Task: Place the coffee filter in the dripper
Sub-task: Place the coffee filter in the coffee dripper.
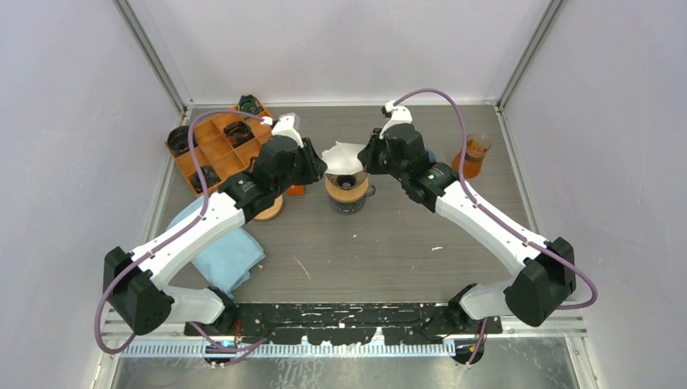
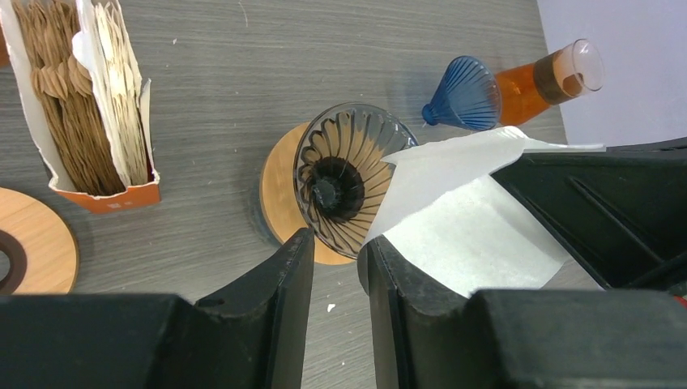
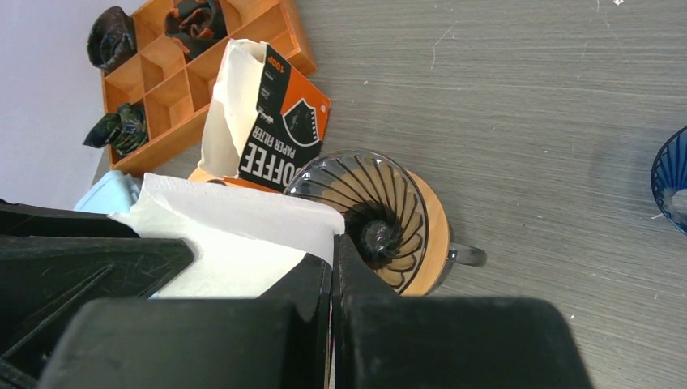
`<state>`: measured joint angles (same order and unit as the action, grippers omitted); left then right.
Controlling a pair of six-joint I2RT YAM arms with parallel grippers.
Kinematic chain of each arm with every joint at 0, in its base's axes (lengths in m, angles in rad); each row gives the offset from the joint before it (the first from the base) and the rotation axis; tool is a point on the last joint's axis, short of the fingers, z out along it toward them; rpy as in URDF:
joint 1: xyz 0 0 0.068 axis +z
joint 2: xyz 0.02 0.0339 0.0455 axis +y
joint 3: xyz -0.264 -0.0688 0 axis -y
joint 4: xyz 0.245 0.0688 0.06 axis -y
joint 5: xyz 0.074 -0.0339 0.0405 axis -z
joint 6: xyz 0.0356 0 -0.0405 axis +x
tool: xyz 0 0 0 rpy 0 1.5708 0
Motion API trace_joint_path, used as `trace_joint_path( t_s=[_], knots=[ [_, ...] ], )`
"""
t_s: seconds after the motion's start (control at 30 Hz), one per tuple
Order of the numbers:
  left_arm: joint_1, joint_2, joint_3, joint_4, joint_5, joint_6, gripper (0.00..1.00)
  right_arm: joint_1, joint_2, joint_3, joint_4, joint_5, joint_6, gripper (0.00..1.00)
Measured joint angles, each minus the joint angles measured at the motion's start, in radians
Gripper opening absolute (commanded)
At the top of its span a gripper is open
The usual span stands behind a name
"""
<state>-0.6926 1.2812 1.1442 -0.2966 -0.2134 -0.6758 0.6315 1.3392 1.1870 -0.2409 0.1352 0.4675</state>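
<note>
The white paper coffee filter (image 2: 474, 219) is thin and matte with a faint crepe texture. It is partly opened, with a loose curl running along its upper edge, and it is held tilted over the rim of the clear ribbed glass dripper (image 2: 356, 154) rather than seated in it. The dripper is a shallow cone with radiating flutes and a dark hole at its centre. It sits on a round pale wooden collar (image 3: 433, 235) above a glass vessel whose handle just shows. The right gripper (image 3: 332, 247) has its black fingers pressed together on the filter's edge, and the seam between them is barely visible. The left gripper (image 2: 336, 241) has its fingers parted by a narrow gap with only collar and grey wood-grain desk (image 2: 243, 65) showing between them; the paper passes behind one finger, so contact there is hard to judge. Much of the filter is hidden by the black gripper bodies in both wrist views. Just beside the dripper stands an orange-and-black cardboard filter box (image 3: 283, 121) packed with brown and white fluted papers. A blue ribbed plastic cone (image 2: 466, 93) lies near a glass beaker of orange liquid (image 2: 551, 81).
</note>
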Motion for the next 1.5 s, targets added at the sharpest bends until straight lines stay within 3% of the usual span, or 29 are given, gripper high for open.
trace_joint_path(
  t_s=[0.5,0.67,0.8,0.9,1.23,1.5],
  knots=[
    [0.029,0.142,0.053,-0.032,0.068,0.003,0.28,-0.053,0.151,0.022,-0.031,-0.085,0.003,0.04],
    [0.034,0.160,0.071,-0.046,0.082,0.005,0.28,-0.058,0.194,0.034,-0.038,-0.102,0.001,0.10],
    [0.039,0.174,0.080,-0.054,0.090,0.006,0.28,-0.058,0.225,0.053,-0.044,-0.105,-0.005,0.25],
    [0.040,0.182,0.082,-0.060,0.095,0.007,0.28,-0.058,0.242,0.066,-0.056,-0.109,-0.017,0.30],
    [0.043,0.203,0.107,-0.083,0.102,0.015,0.28,-0.058,0.252,0.103,-0.082,-0.119,-0.043,0.38],
    [0.046,0.204,0.116,-0.087,0.102,0.028,0.30,-0.058,0.251,0.128,-0.098,-0.111,-0.077,0.38]
  ],
)
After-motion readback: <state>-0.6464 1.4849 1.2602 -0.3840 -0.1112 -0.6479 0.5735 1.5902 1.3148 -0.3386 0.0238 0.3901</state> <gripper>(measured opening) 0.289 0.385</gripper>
